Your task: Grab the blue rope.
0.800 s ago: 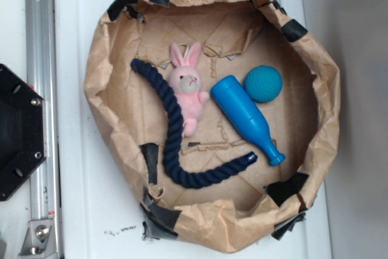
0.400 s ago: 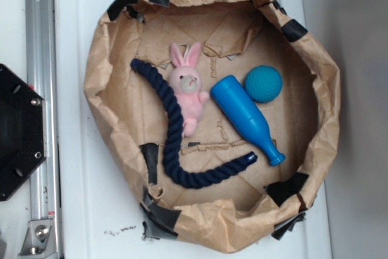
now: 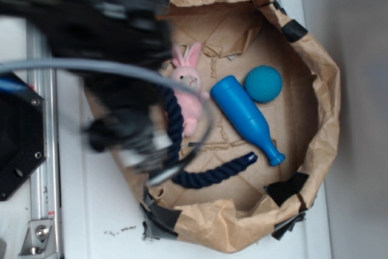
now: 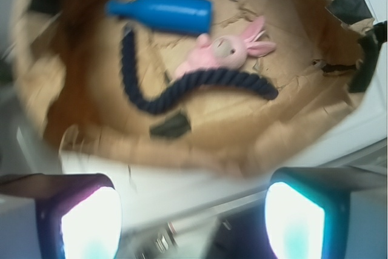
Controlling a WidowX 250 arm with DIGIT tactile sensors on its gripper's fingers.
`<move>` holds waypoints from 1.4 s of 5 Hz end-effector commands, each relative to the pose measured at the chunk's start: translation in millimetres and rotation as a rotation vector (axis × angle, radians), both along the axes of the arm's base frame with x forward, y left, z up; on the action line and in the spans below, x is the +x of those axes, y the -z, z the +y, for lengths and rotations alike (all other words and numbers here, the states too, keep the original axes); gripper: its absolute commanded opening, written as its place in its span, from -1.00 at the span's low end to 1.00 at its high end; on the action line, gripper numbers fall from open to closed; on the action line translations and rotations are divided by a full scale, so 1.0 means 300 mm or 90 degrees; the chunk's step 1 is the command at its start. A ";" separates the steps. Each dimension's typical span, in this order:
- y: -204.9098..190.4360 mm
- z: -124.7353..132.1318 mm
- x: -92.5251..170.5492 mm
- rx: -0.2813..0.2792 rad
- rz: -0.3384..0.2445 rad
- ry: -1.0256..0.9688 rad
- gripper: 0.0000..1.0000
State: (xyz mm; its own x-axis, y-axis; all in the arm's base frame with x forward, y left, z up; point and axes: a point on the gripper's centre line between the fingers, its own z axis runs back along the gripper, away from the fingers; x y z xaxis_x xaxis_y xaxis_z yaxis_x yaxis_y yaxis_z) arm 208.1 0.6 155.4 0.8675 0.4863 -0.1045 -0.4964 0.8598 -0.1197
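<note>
Blue rope ahead of claw — well apart, untouched.

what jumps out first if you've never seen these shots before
A big motion-blurred black robot arm fills the upper left of the exterior view, over the left side of the brown paper basin. Inside lie the blue rope, curving beside a pink bunny, then a bright blue pin and a teal ball.

We look straight down from the exterior camera, high over the paper-lined basket, our wrist camera rides behind the gripper, facing ahead past its fingers, nearer, blurred, both views share the blue rope and pink bunny
</note>
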 end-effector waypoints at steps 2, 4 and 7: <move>0.128 0.105 0.050 0.000 0.007 -0.164 1.00; 0.274 0.052 0.063 -0.025 0.001 -0.212 1.00; 0.407 -0.001 0.044 0.018 0.037 -0.239 1.00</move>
State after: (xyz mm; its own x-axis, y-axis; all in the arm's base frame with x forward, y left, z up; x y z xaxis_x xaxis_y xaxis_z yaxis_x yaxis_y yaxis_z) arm 224.7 -6.5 29.3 0.6106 0.7780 -0.1479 -0.7894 0.6128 -0.0362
